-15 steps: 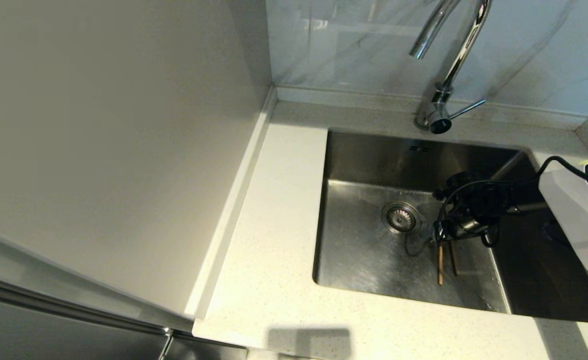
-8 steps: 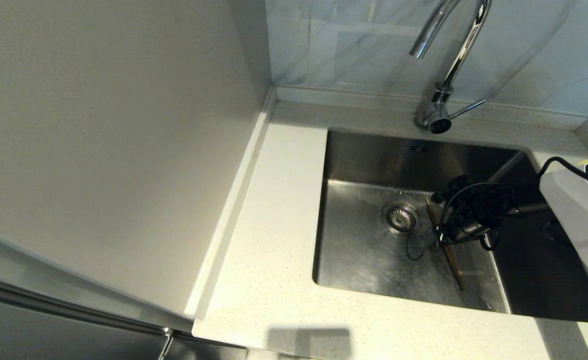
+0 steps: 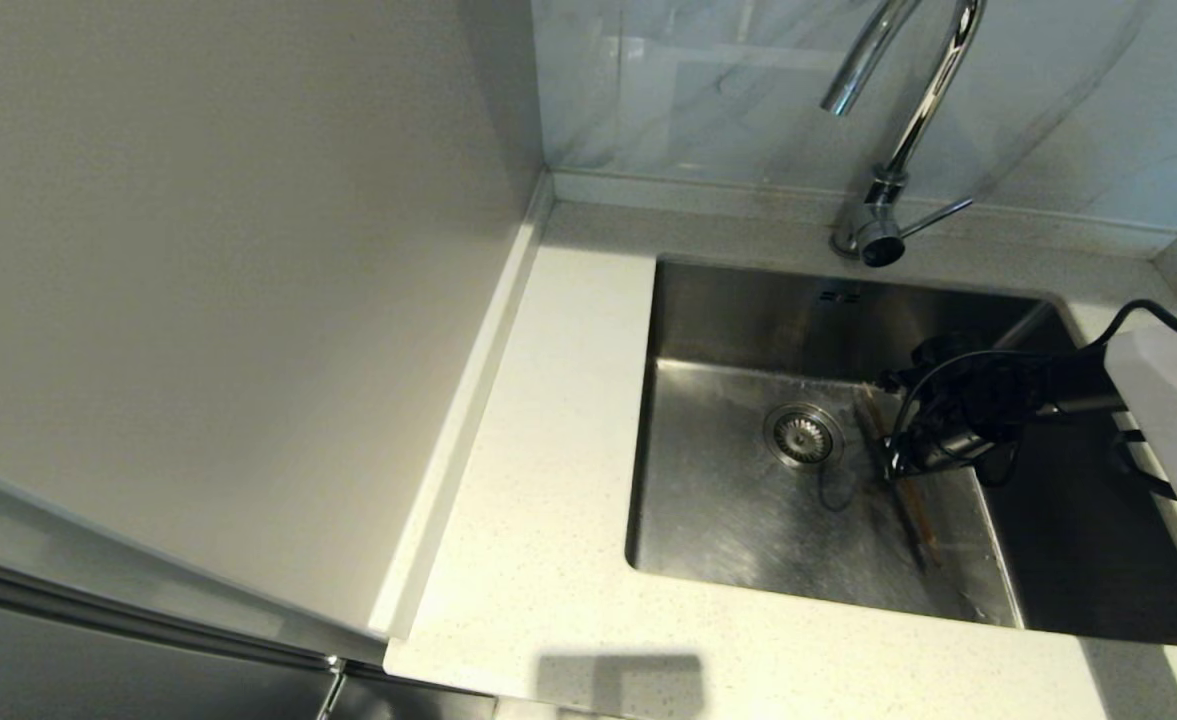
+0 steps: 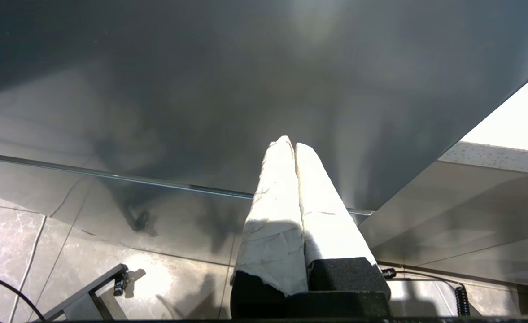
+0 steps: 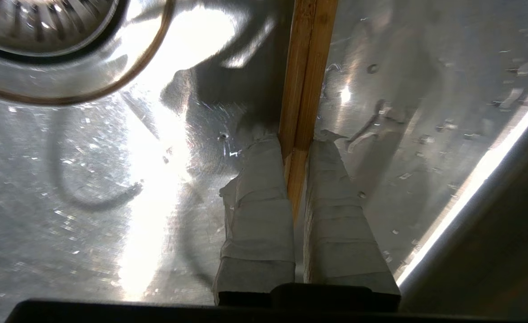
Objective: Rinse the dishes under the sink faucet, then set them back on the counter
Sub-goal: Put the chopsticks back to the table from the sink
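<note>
Two brown wooden chopsticks (image 3: 910, 510) lie pressed side by side, slanting across the floor of the steel sink (image 3: 718, 520) to the right of the drain. My right gripper (image 3: 893, 468) reaches down into the basin and is shut on them. In the right wrist view the chopsticks (image 5: 307, 67) run out from between the taped fingers (image 5: 259, 202) of the right gripper (image 5: 297, 144). The chrome faucet (image 3: 913, 110) arches over the back rim with no water running. My left gripper (image 4: 289, 144) is parked below the counter, shut and empty.
The round strainer drain (image 3: 801, 435) sits mid-basin with a thin dark loop (image 3: 833, 492) beside it. Speckled counter (image 3: 548, 430) borders the sink on the left and front. A tall pale panel (image 3: 218, 280) stands on the left. The sink's right wall (image 3: 998, 540) is close to the gripper.
The right gripper has shut on the two chopsticks, which lay apart on the sink floor. They are now together and slanted, and the arm has shifted slightly right.
</note>
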